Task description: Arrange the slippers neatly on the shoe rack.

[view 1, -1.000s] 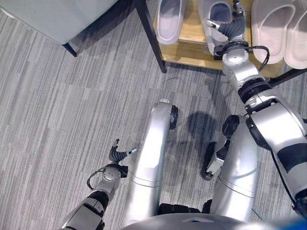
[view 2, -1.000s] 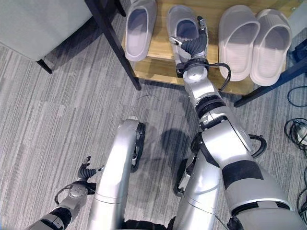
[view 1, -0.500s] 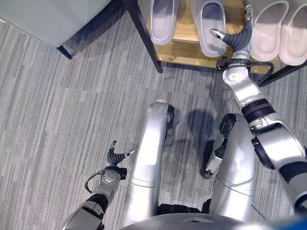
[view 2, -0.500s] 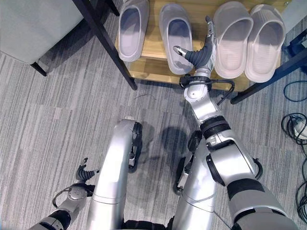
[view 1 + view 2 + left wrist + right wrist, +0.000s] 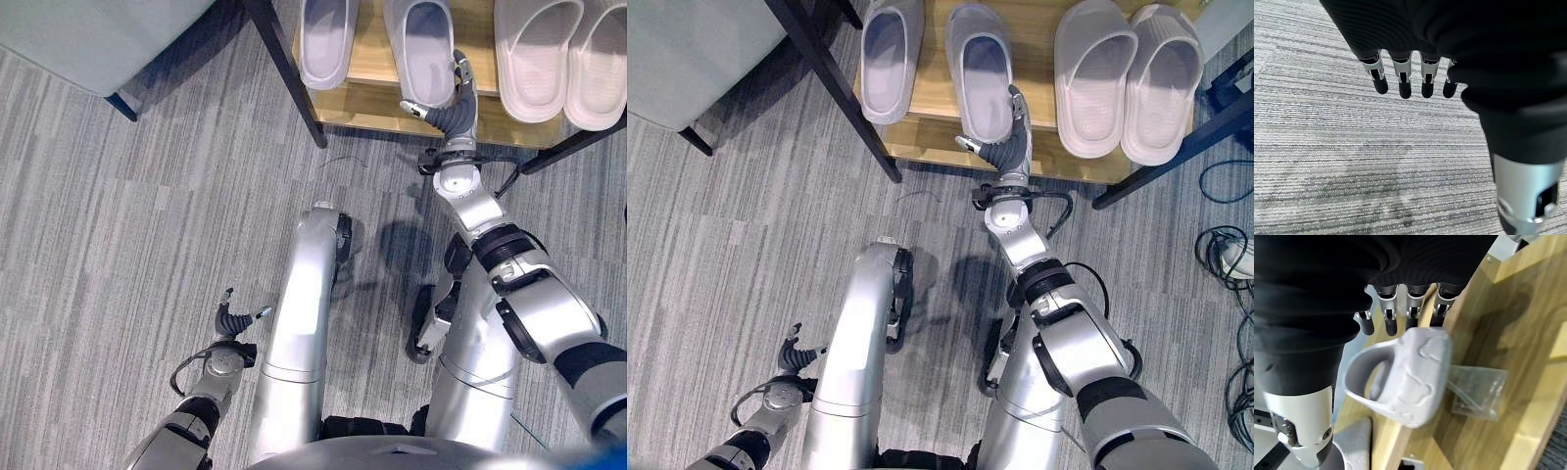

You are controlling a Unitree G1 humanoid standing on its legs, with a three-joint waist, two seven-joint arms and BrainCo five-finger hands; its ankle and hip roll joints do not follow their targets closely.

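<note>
The right arm is extended forward from the lower right, reaching to the front edge of the wooden shoe rack. The right hand sits at the heel end of a grey slipper, fingers straight and pointing up along the slipper's right side, thumb spread toward the left under the heel. In the right wrist view the dark fingertips rest against the slipper's edge without curling round it; the hand is released and grasps nothing.

The left arm hangs low at the lower left. The left hand hovers over the carpet, fingers relaxed and spread, holding nothing. The left wrist view shows its fingers extended above the grey striped floor.

Just left of the right hand, across a strip of bare wood, stands a second grey slipper, parallel to the first. To the right of the hand, a pair of pale beige slippers lies side by side, touching each other, heels toward the robot. All four stand on the same shelf. In the right wrist view a small clear plastic bag lies on the wood beside the slipper.

A dark rack leg runs diagonally left of the hand. A grey upholstered seat occupies the far upper left.
</note>
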